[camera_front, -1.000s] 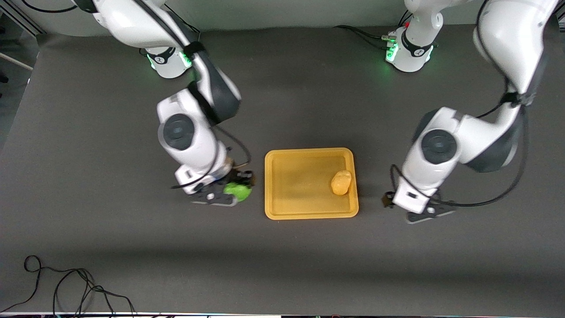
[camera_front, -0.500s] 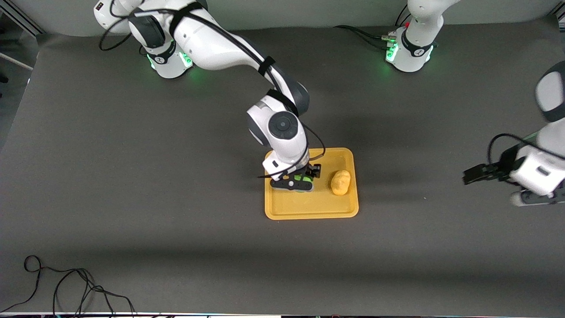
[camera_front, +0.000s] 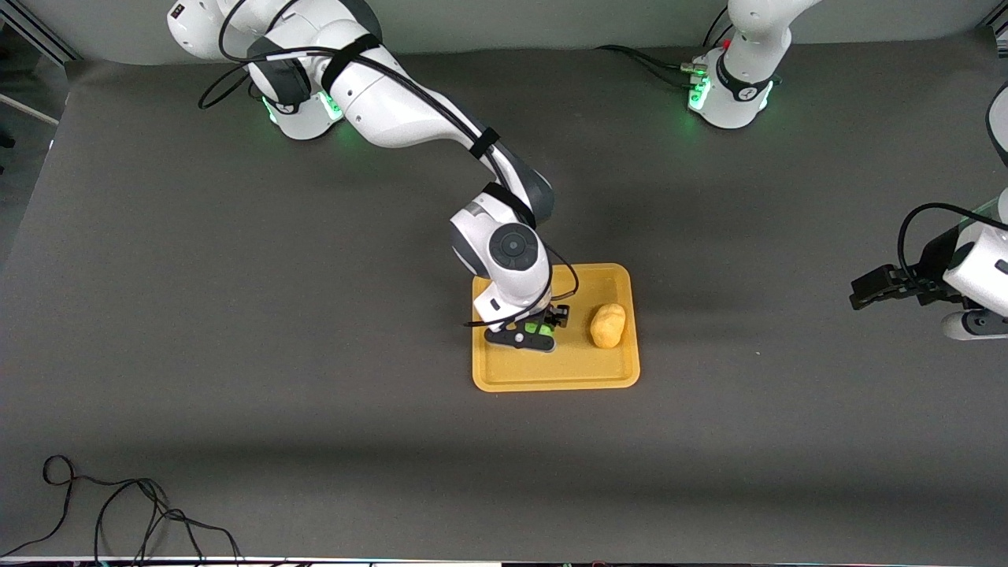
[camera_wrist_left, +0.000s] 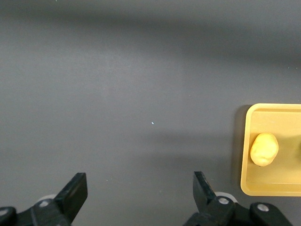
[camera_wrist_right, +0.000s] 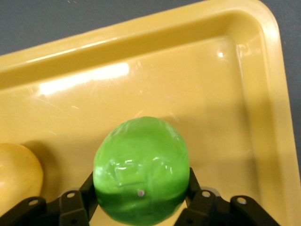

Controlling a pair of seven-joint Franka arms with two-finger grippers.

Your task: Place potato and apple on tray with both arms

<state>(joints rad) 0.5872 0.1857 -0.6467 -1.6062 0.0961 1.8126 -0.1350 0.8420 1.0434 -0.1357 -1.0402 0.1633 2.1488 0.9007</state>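
Dark grey matting covered the table (camera_front: 236, 315), and everything is placed here against the tray (camera_front: 551, 376), which lay on it about midway between the two arms' ends; the right arm (camera_front: 409, 118), the largest moving thing in view, reached from its green-lit base (camera_front: 303, 110) down over the tray; the left arm (camera_front: 980, 268) hung well apart from the tray, over bare matting toward its own end of the table, waiting; the tray itself was a flat yellow-orange rectangle with rounded corners and a low raised rim.

The right gripper (camera_front: 539, 331) was over the tray's floor, in the half toward the right arm's end, with its fingers (camera_wrist_right: 75, 207) pressed against both sides of the apple (camera_wrist_right: 141, 176); the apple, bright green and glossy, was held low over the tray, though whether it touched the floor cannot be told; the left gripper (camera_wrist_left: 141, 193) had its fingers spread wide with nothing between them, and from its wrist camera the tray's end showed off to one side.

The potato (camera_front: 608, 325), lumpy and yellow-orange, rested on the tray's floor close to the rim at the left arm's end, just beside the apple and apart from it; a loose black cable (camera_front: 118, 512) lay on the table's edge nearest the front camera, well apart from the tray.
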